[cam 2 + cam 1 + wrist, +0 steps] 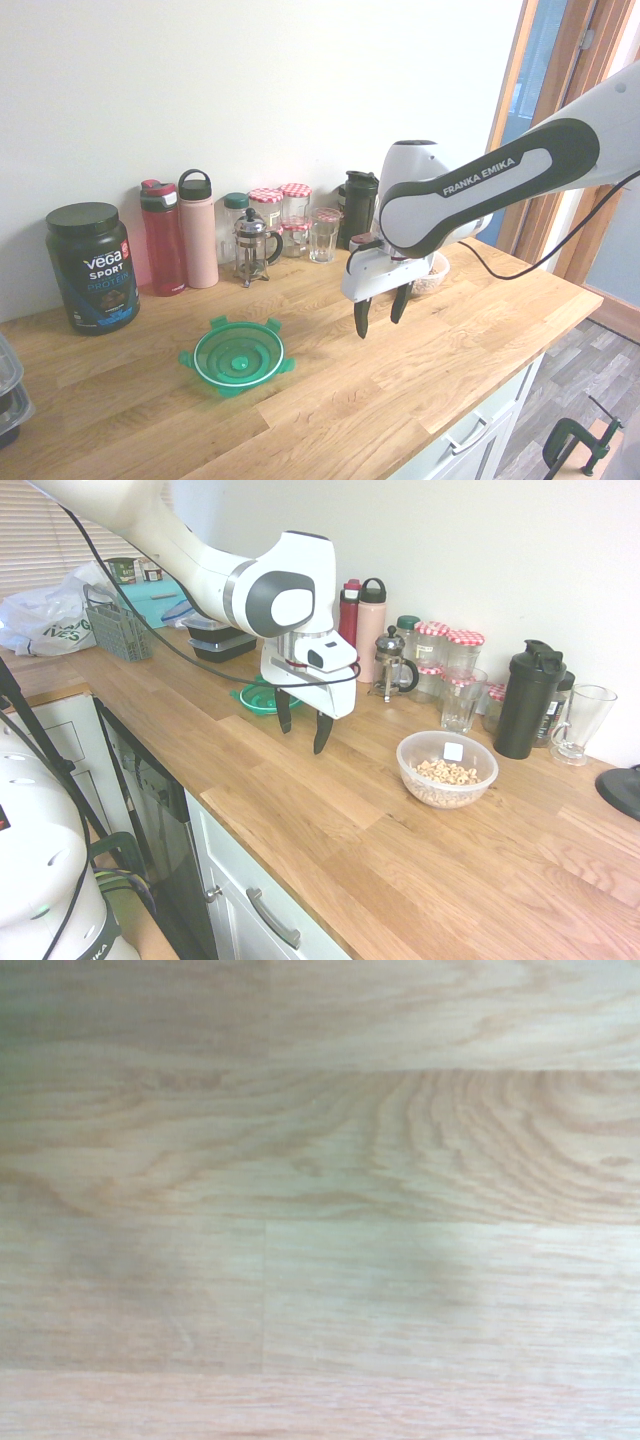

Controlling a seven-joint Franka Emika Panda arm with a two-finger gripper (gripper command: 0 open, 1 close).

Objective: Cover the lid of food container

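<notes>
Nothing is done yet: the end effector (379, 313) hangs open and empty over bare tabletop (300, 810), between the lid (238, 357) lying flat and the uncovered container (447, 768), so pickup and placing remain.

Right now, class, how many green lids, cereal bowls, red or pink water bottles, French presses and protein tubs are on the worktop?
Round green translucent plastic lid: 1
Round clear plastic bowl of cereal rings: 1
Red water bottle and pink water bottle: 2
Glass French press: 1
Black protein powder tub: 1
Total: 6
</notes>
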